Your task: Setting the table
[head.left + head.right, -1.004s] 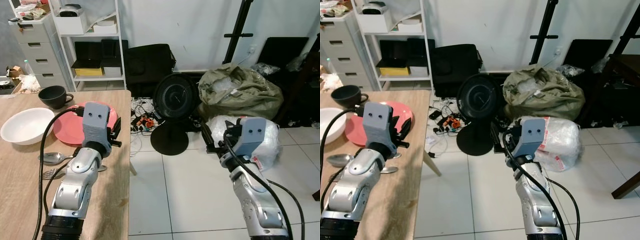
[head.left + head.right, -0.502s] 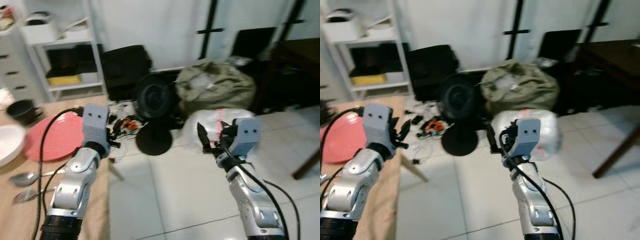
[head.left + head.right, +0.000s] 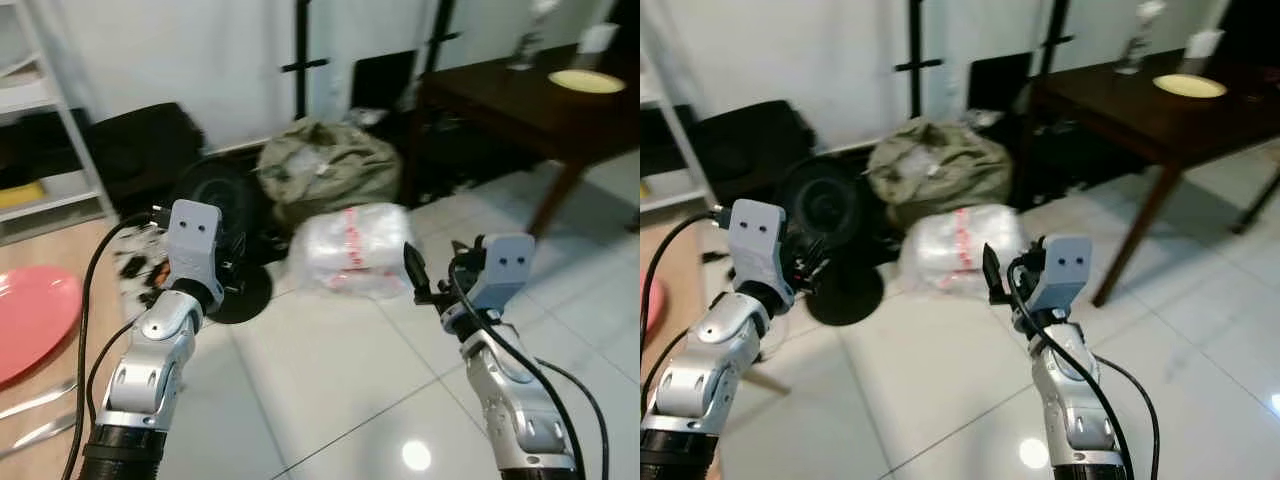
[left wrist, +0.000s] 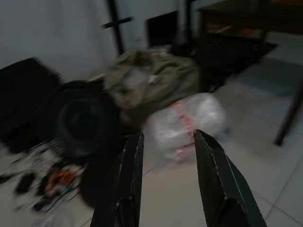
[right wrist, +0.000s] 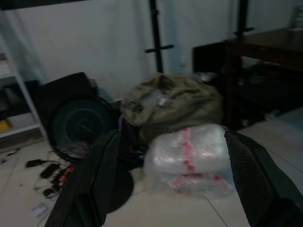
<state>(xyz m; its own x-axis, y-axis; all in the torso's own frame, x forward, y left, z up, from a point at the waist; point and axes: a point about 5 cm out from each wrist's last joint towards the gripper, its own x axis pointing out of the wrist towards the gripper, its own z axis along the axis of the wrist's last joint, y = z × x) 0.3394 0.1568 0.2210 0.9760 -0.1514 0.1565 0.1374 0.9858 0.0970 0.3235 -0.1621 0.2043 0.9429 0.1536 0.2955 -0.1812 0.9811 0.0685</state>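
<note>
Red plate (image 3: 30, 320) sits at frame left, dark table (image 3: 520, 95) upper right; left gripper (image 4: 165, 182) and right gripper (image 5: 173, 177) spread wide, empty; likely between tables, next approach one.

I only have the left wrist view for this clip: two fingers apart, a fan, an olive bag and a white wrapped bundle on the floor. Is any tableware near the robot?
Observer: Yes. In the head views, a pink plate lies on a light wooden table at the robot's left, with cutlery beside it.
Operator: And the dark leg at the edge of my picture?
Observer: It looks like part of a dark wooden table ahead on the robot's right. A yellowish plate sits on top of it.
Operator: Is the right gripper carrying anything?
Observer: No. The right gripper is open and empty, raised over the tiled floor.
</note>
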